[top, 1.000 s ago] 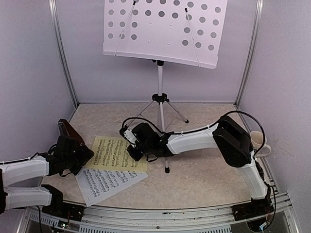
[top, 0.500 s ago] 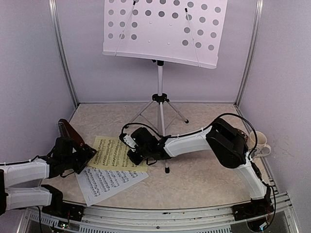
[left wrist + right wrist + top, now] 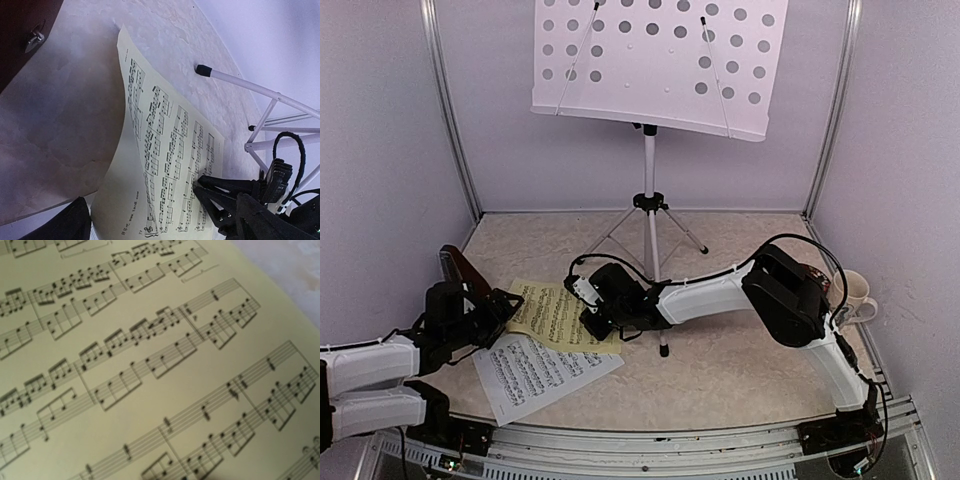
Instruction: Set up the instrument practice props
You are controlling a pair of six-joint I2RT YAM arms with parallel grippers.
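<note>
The white perforated music stand (image 3: 655, 60) stands on its tripod at the back centre. The yellow sheet (image 3: 560, 315) lies in front of it, and its left edge curls up off the table. My left gripper (image 3: 508, 300) is open at that raised edge. One of its fingers (image 3: 75, 222) shows beside the sheet (image 3: 165, 150); the other is hidden. My right gripper (image 3: 592, 322) is shut, its tips (image 3: 199, 183) pressing on the sheet's right part. The sheet fills the right wrist view (image 3: 160, 360). The white sheet (image 3: 545, 370) lies flat nearer me. The brown metronome (image 3: 460, 270) stands at far left.
A floral white mug (image 3: 855, 290) stands by the right wall behind the right arm. A tripod leg (image 3: 663, 345) ends just right of the right gripper, and tripod legs also show in the left wrist view (image 3: 250, 87). The metronome's dark side (image 3: 20, 30) is close to the left gripper.
My left gripper has moved up and right to the yellow sheet's left edge, and that edge has risen. My right gripper has moved down and is now down on the sheet.
</note>
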